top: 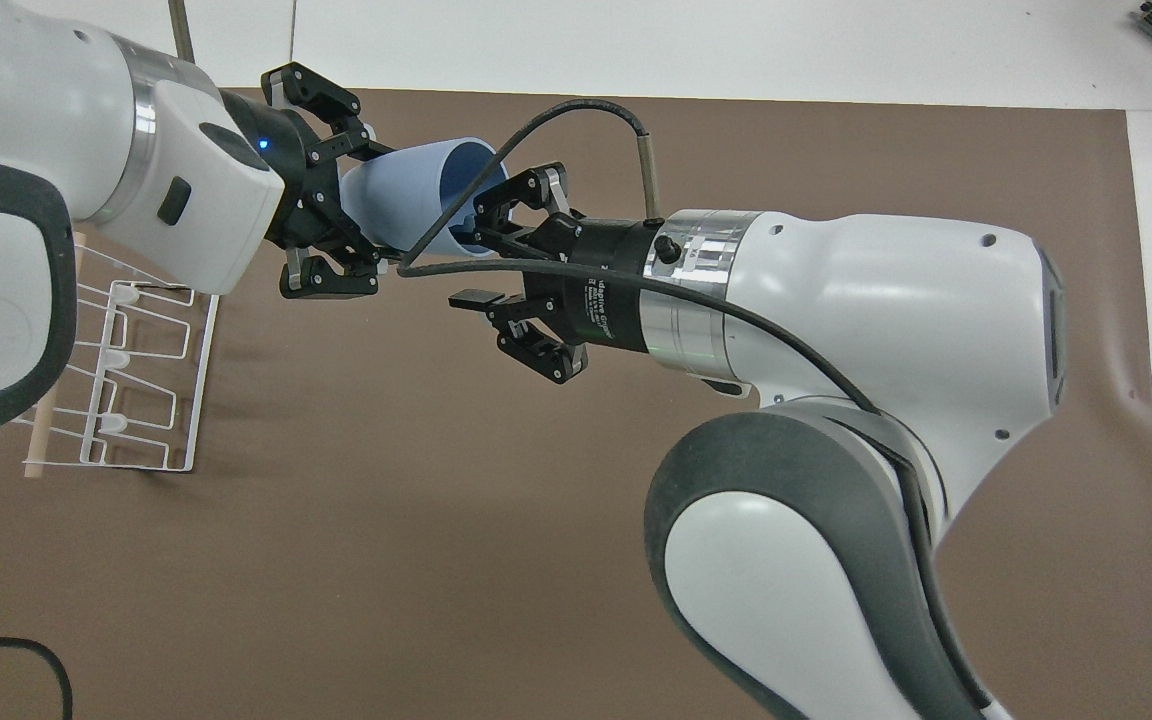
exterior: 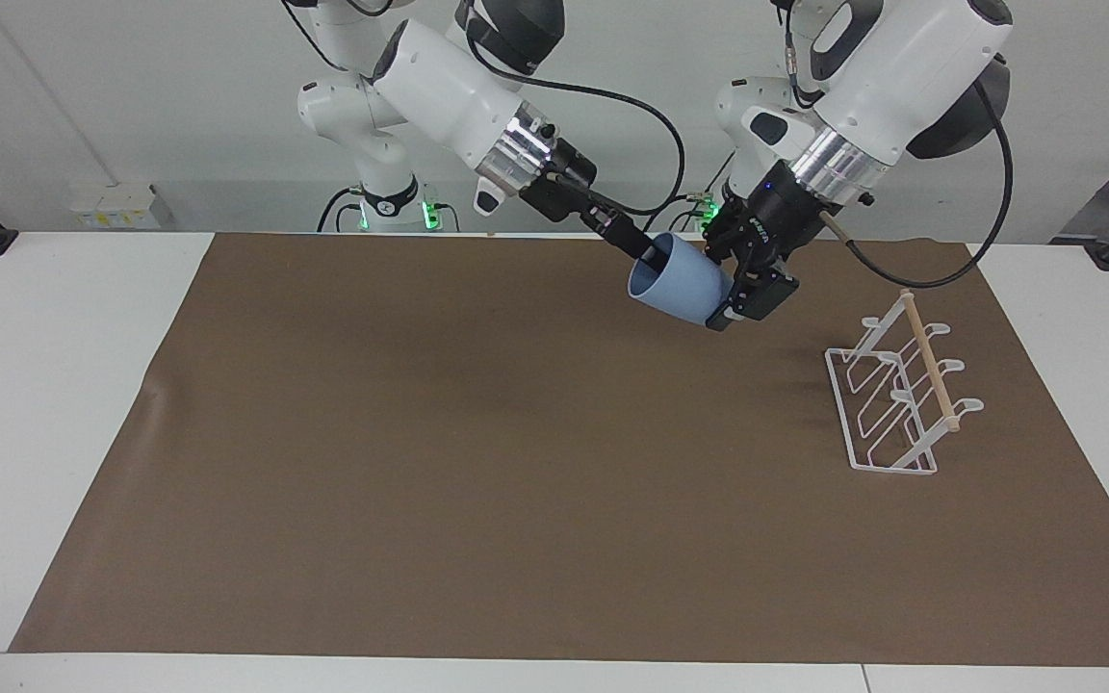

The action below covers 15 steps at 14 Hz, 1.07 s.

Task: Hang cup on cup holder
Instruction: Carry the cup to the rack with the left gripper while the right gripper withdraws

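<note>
Handover in mid-air: the cup (exterior: 678, 286) hangs on its side above the brown mat (exterior: 420, 462), between the two grippers and toward the robots from the holder (exterior: 896, 399). Its long axis runs roughly from one gripper to the other, base toward the left gripper (exterior: 730, 300) and open rim toward the right gripper (exterior: 648, 255).

The left gripper is clamped on the cup's base end. In the overhead view the right gripper's fingers (top: 471, 298) stand apart, one at the rim and the other clear below it, so I judge it is letting go, though whether the upper finger touches the rim I cannot tell.

The holder stands on the mat toward the left arm's end of the table, well apart from the cup, its dowel (exterior: 930, 361) along the top and its prongs slanting up. The left arm is the nearer one to it and already has the cup. The coming move likely turns on swinging the rim round toward a prong, since the mouth now points away from the holder.
</note>
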Motion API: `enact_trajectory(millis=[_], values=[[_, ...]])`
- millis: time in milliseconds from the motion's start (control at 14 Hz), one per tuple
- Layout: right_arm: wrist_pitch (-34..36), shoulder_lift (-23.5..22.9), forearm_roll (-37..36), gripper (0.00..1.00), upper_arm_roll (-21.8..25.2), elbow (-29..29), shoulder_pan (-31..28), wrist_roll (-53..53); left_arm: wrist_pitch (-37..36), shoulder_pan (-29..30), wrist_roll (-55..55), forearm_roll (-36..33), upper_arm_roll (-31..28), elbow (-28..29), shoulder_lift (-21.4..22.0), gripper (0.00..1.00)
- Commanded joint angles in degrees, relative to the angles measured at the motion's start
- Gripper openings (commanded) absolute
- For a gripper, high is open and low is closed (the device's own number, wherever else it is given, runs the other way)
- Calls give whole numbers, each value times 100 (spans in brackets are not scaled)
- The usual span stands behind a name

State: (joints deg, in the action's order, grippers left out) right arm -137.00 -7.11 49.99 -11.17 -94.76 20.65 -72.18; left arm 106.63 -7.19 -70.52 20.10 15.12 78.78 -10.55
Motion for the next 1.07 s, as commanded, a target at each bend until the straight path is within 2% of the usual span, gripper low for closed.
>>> enact_trajectory(millis=[0,499,784,997], values=[[85,96,73,89,-34,-69,-62,81,95,-28,73,-86,-35,112,97,0],[77,87,73,92,-34,-69,-62,151,77,33,73,-112,-70,164,141,0],[94,87,-33,92,-25,-69,-79,668,60,111,65,-708,-131,199,141,0],[391,78,-777,93,-16,-61,-131,1660,51,331,3,-894,-140,506,282,0]])
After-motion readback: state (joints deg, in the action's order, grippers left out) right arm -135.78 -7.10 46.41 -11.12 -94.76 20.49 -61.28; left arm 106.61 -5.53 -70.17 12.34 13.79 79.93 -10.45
